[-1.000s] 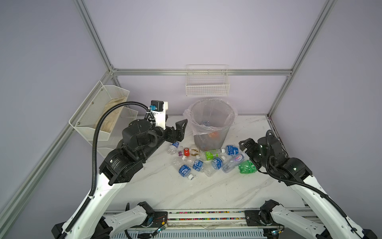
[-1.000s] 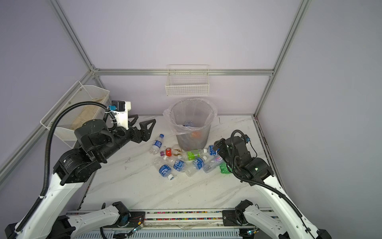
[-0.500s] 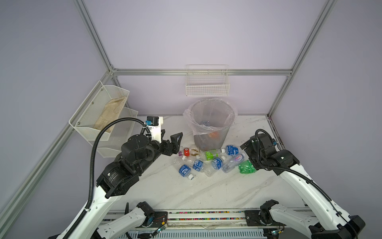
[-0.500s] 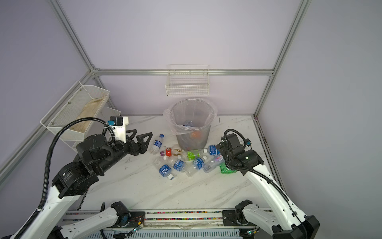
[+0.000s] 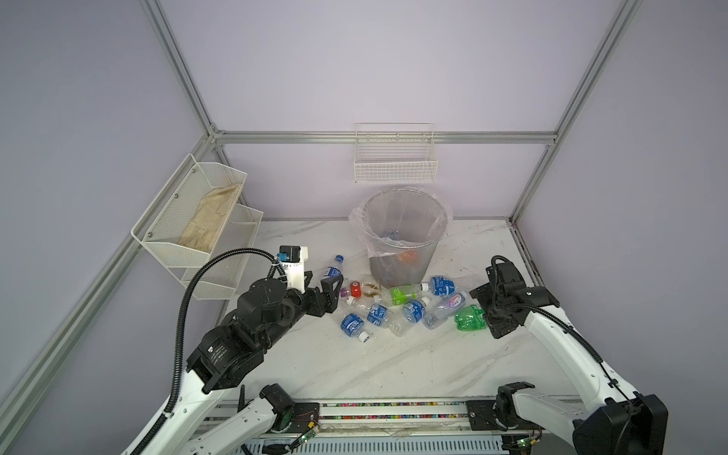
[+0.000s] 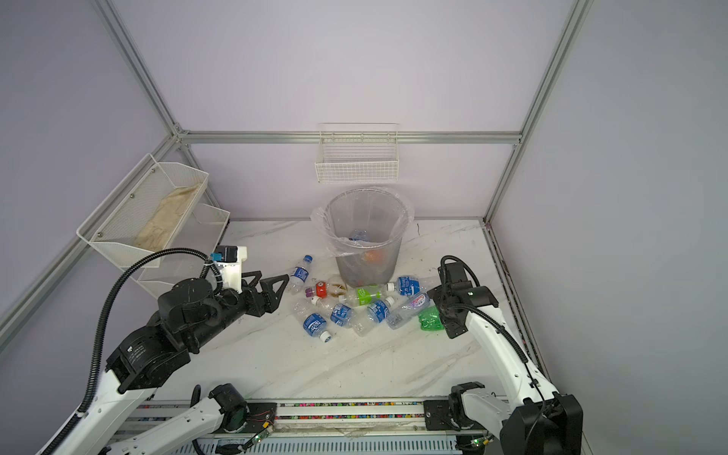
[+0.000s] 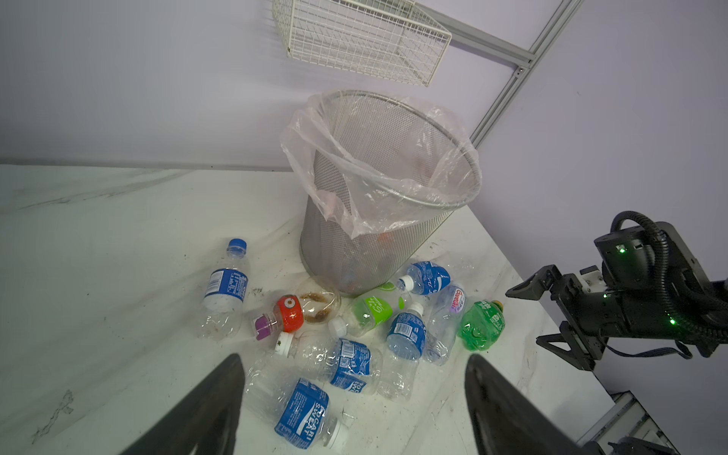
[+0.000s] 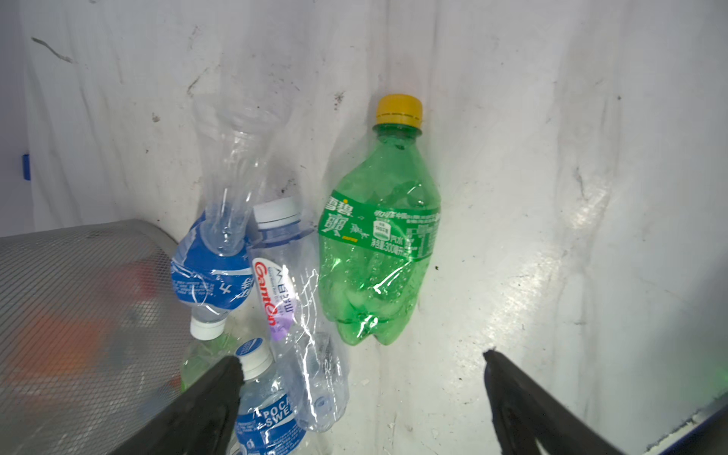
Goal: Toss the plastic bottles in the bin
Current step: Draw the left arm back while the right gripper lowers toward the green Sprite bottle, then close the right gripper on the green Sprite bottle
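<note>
- Marble tabletop (image 5: pixel 394 366) inside lilac walls; the plastic bottles (image 5: pixel 394 307) lie strewn at the foot of the bin (image 5: pixel 402 252), and some are inside it.
- Step in hand, as I read it: reaching for the next pick — neither arm carries anything.
- Right gripper (image 8: pixel 360 358) hangs spread wide beside the green bottle (image 8: pixel 378 244); next it must straddle the body and close.
- Left gripper (image 7: pixel 352 360), jaws apart and empty, points low toward the pile's left edge.

Readable labels on three bottles.
"POCARI SWEAT" on the blue-label bottle (image 7: pixel 301 409), nearest the front edge of the worktop (image 7: pixel 98 236); "GanTen" on the clear bottle (image 8: pixel 275 291); "雪碧" and "300" on the green bottle (image 8: pixel 378 244), toward the right edge.
</note>
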Motion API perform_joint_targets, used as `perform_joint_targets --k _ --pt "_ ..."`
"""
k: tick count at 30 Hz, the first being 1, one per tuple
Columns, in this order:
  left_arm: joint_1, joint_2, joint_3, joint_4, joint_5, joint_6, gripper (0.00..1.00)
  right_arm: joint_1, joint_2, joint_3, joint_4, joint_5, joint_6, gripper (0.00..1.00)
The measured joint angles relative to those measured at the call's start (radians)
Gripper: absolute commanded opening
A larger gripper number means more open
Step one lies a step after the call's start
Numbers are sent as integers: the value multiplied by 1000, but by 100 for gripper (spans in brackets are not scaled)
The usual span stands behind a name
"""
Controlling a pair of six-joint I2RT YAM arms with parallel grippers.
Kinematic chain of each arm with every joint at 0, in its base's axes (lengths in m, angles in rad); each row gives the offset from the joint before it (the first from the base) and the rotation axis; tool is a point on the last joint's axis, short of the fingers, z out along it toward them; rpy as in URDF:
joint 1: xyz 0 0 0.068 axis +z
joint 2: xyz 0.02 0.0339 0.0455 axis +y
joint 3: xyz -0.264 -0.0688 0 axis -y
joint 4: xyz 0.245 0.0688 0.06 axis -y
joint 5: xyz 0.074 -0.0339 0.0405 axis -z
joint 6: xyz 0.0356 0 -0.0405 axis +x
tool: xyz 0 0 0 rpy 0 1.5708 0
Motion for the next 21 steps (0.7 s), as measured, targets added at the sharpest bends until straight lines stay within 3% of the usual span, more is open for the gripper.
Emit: perform_joint_targets --k 9,21 --pt "0 -88 -116 -13 8 -62 85 -69 73 -19 40 -53 -27 97" --pt "0 -143 -172 -29 11 -116 84 -84 227 -67 150 -124 -29 97"
